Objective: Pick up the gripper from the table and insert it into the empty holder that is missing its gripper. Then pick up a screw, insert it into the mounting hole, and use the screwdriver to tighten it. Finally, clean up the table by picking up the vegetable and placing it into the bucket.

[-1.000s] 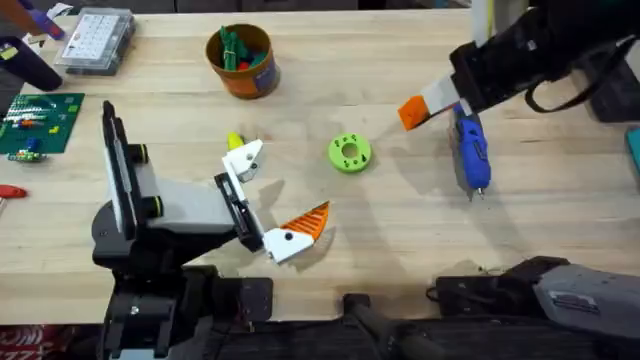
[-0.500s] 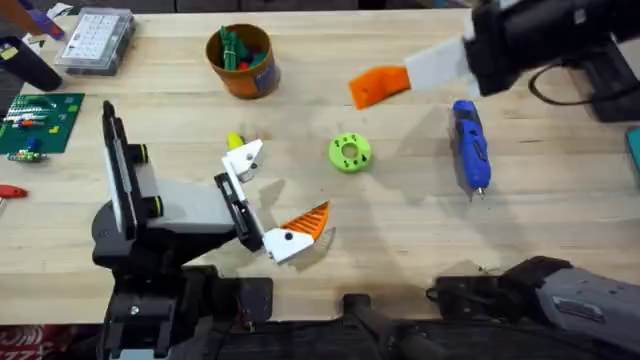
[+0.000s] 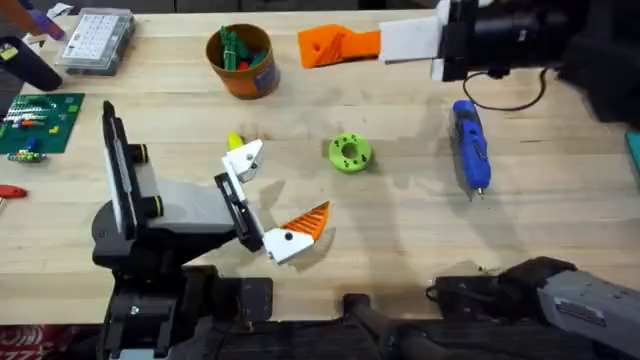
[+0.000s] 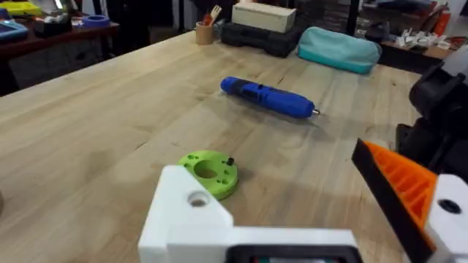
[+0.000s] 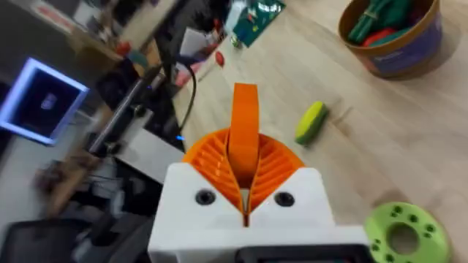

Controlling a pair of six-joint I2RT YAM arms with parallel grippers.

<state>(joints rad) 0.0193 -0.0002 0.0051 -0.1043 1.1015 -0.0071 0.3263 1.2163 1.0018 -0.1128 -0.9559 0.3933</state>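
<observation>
Right wrist view has an orange part (image 5: 245, 135) upright, seemingly pinched between the right gripper's (image 5: 246, 191) closed orange pads. Overhead, it hangs near the bucket (image 3: 241, 60). The left gripper (image 3: 270, 200) rests released, its holder (image 3: 243, 160) beside a yellow-green vegetable (image 3: 234, 141).

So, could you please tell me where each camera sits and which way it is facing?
Overhead: above the arm bases, looking down and forward at the table; left gripper near, right gripper far.
Left wrist: on the left arm, facing across the table to the screwdriver; its holder and orange finger show.
Right wrist: on the right arm, looking down towards the bucket; its own fingers show.
Shared: all see the green ring.
</observation>
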